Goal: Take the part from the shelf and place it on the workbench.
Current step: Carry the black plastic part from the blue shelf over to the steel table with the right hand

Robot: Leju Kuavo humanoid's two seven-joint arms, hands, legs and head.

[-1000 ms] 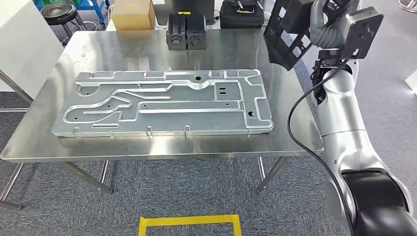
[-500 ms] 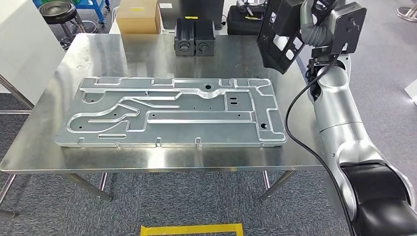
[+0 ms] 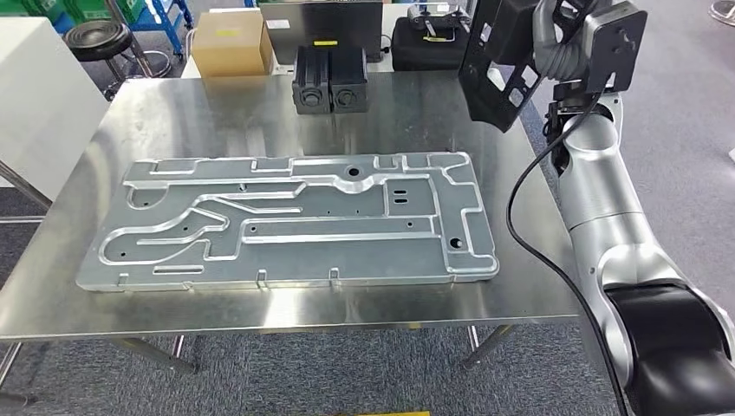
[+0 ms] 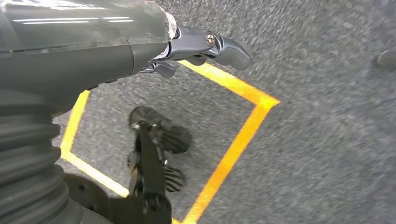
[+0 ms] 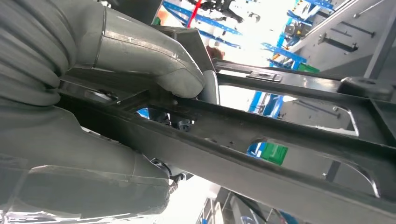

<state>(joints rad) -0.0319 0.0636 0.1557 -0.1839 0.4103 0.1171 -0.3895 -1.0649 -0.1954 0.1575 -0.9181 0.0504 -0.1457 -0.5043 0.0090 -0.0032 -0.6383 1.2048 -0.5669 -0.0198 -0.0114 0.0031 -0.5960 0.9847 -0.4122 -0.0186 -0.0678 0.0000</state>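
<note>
Right hand (image 3: 555, 39) holds black part (image 3: 498, 65) above workbench (image 3: 173, 113).

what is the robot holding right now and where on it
The right hand grips the black frame part by one of its bars; the left hand holds nothing.

Metal, plastic, carpet

My right hand (image 5: 116, 93), smooth grey plastic, grips a matt black openwork frame part (image 3: 503, 65); the brushed steel workbench (image 3: 260, 113) gleams under a machined silver aluminium plate (image 3: 295, 221); rough grey carpet (image 4: 303, 140) lies below.

Camera shifted; workbench (image 3: 485, 299) nearer, lower in view.
</note>
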